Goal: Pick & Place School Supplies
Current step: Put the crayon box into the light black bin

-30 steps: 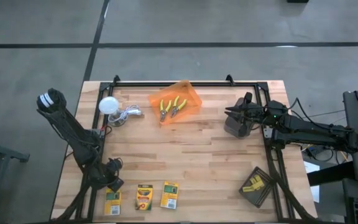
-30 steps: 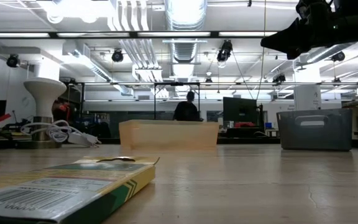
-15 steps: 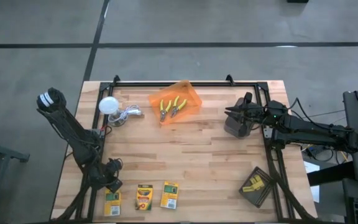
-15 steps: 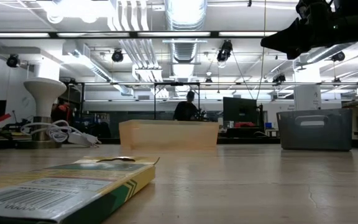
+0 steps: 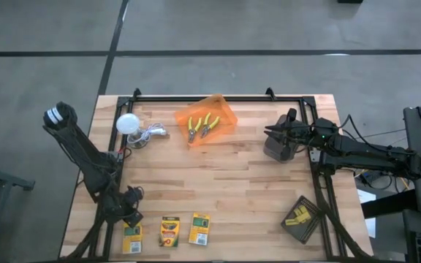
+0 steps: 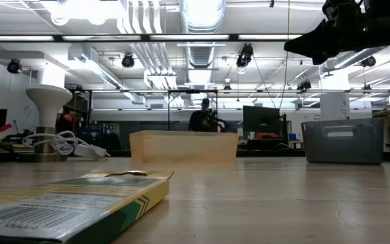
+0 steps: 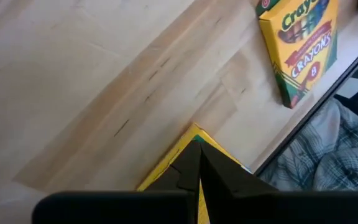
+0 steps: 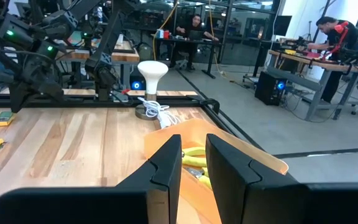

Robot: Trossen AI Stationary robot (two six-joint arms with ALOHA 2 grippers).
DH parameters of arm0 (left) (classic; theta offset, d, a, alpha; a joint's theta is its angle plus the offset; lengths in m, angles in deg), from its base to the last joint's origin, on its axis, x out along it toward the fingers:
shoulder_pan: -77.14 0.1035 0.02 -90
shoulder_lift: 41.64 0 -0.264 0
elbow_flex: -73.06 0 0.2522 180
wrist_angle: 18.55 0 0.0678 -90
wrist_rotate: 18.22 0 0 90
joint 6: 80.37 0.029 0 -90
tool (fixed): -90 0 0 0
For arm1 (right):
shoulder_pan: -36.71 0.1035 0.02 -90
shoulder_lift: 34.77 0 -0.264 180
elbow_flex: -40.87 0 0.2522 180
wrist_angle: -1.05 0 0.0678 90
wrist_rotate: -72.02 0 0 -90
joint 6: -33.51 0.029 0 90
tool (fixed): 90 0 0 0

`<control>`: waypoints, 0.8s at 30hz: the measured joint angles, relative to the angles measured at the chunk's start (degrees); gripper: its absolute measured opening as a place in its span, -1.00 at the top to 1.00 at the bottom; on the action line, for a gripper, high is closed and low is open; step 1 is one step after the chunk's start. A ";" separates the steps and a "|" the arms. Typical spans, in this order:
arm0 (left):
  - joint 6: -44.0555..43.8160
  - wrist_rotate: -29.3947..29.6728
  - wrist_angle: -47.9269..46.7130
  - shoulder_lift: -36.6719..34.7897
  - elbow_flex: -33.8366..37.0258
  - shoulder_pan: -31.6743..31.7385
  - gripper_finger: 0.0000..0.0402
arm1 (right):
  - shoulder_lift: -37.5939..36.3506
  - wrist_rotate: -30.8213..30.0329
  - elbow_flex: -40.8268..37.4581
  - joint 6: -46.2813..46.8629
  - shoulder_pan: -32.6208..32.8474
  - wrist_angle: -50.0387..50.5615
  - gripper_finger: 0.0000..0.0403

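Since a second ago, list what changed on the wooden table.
Nothing on the table visibly moved: left gripper by the leftmost yellow-and-green crayon box, right gripper over the dark gray bin, both as before. Only the person behind shifted slightly.

Left hand (image 5: 131, 217) sits over the leftmost of three crayon boxes (image 5: 169, 231).

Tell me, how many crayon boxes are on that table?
3, in a row along the table's near edge: one under the left gripper, one in the middle, one rightmost.
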 joint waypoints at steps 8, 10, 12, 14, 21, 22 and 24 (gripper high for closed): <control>-1.27 0.76 -3.24 -4.00 -0.64 0.00 0.74 | 0.02 -0.01 -0.02 0.00 0.00 -0.01 0.66; -1.45 1.18 -3.69 -4.99 -0.64 0.00 0.65 | 0.02 0.01 0.00 0.00 0.00 -0.01 0.66; -1.46 1.62 -4.06 -5.83 -0.64 0.00 0.57 | 0.02 0.01 0.00 0.00 0.00 0.00 0.66; -1.46 2.10 -4.12 -6.54 -0.64 0.00 0.50 | 0.02 0.01 0.00 0.00 0.00 -0.01 0.66; 0.73 3.38 -4.14 -6.24 -0.64 0.02 0.34 | 0.02 0.01 0.00 0.00 0.00 -0.01 0.66; 1.21 3.67 -4.15 -5.93 -0.64 0.02 0.33 | 0.02 0.01 -0.01 0.00 0.00 -0.01 0.66; 2.37 4.08 -4.01 -5.34 -0.64 0.02 0.33 | 0.02 -0.01 0.00 0.00 0.00 -0.01 0.66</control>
